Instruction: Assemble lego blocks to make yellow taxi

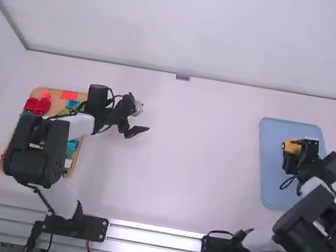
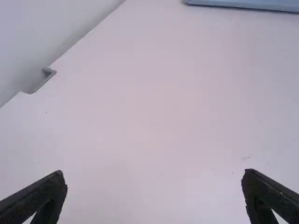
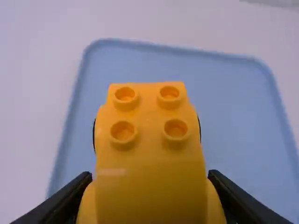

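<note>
Yellow taxi piece at the right gripper, over the blue tray's far half, in the high view; the left gripper hangs beyond the wooden tray's right edge. Left wrist view: fingers wide apart. Right wrist view: fingers opening at the piece's sides.
</note>
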